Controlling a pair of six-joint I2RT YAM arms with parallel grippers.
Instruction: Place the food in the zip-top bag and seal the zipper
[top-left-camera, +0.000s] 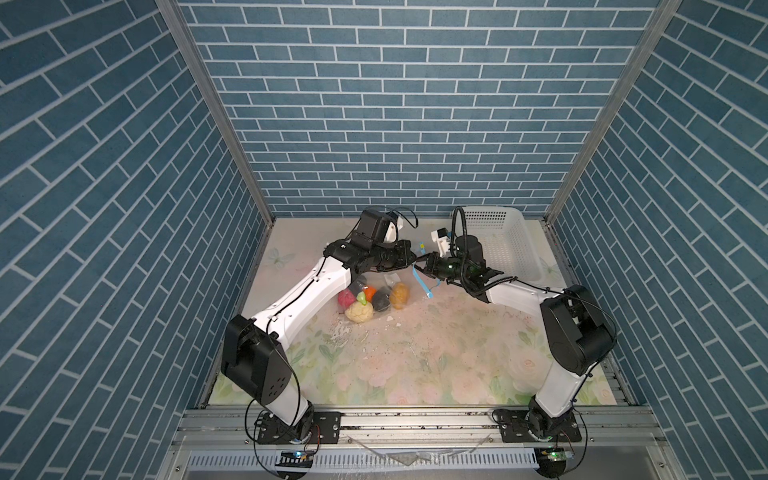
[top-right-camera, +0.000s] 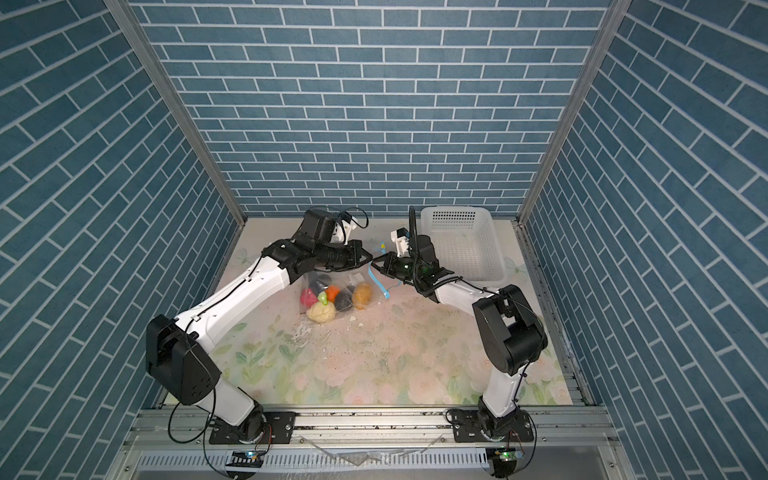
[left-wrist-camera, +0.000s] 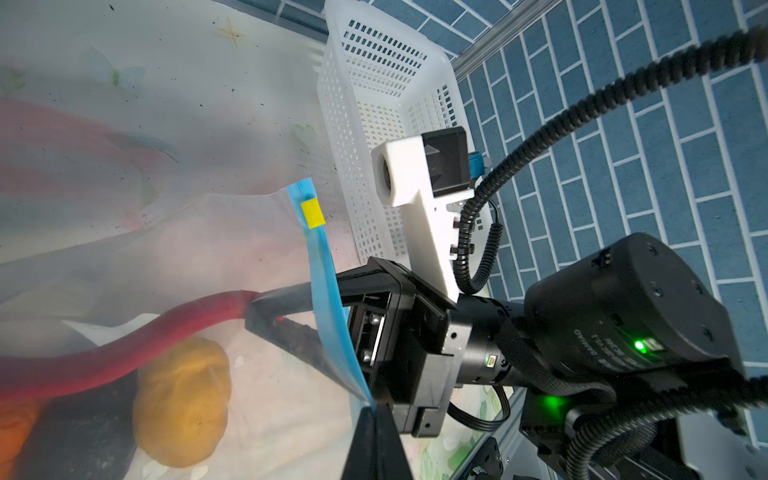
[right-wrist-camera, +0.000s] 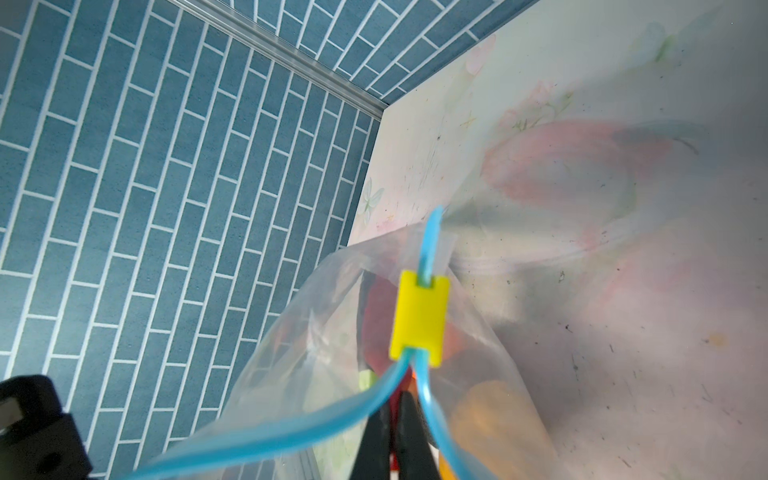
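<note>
The clear zip-top bag (top-left-camera: 388, 286) rests on the flowered mat at mid-table, and food shows through it: pink (top-left-camera: 345, 298), cream (top-left-camera: 359, 312), black (top-left-camera: 379, 301) and yellow-brown (top-left-camera: 400, 294) lumps. My left gripper (left-wrist-camera: 374, 411) is shut on one side of the light-blue zipper (left-wrist-camera: 328, 299), holding the mouth up. The yellow slider (right-wrist-camera: 419, 318) sits at the strip's end, where the two sides part. My right gripper (left-wrist-camera: 259, 313) reaches through the mouth, shut on the end of the red chili (left-wrist-camera: 166, 332), which curves down over the yellow-brown lump (left-wrist-camera: 183, 399).
A white perforated basket (top-left-camera: 519, 245) stands at the back right, close behind the right wrist. Crumbs and white flecks (top-left-camera: 390, 319) lie on the mat in front of the bag. Blue brick walls close in the back and both sides.
</note>
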